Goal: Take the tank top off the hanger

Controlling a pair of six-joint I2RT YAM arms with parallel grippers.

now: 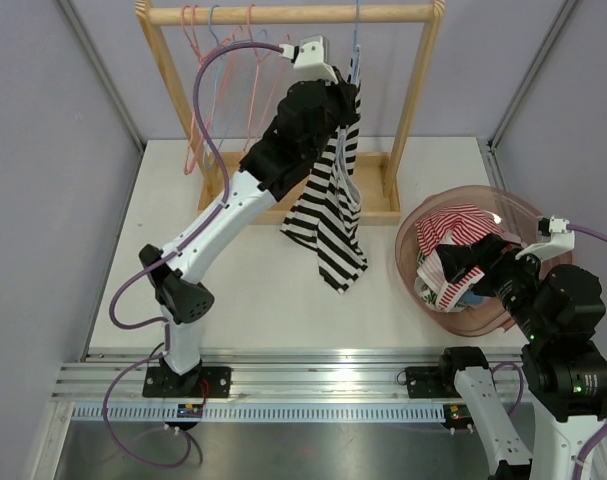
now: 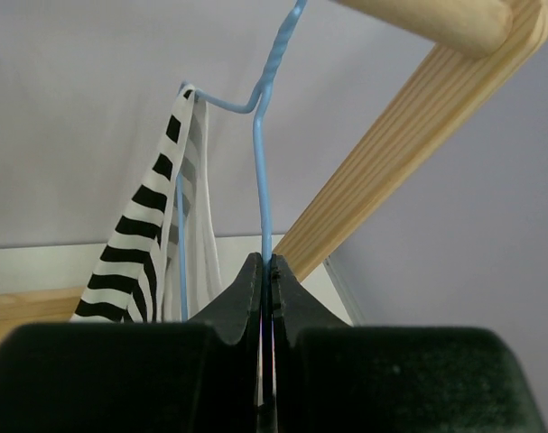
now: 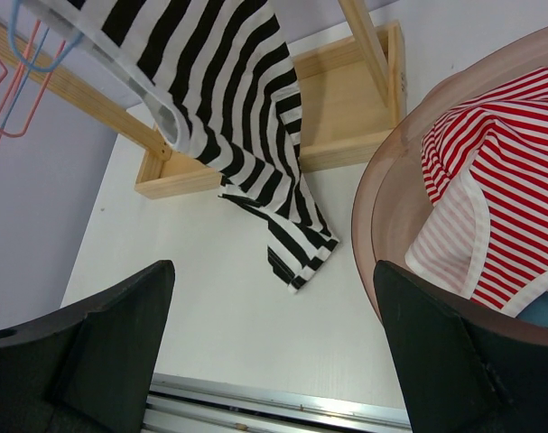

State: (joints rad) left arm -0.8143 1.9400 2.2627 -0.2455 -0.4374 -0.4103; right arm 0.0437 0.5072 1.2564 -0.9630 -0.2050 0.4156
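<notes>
The thin blue wire hanger, carrying the striped tank top, is seen pinched by the left hand only from its wrist; the right hand is spread.

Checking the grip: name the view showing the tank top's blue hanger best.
Left wrist: the blue hanger runs from its twisted neck down between the shut left gripper's fingers. Top external shows only a wire stretch under the rail; arm and tank top hide the rest. Right wrist shows the tank top, but only a bit of its hanger.

Wooden rack, spare hangers; pink basin holds red-striped garment.
</notes>
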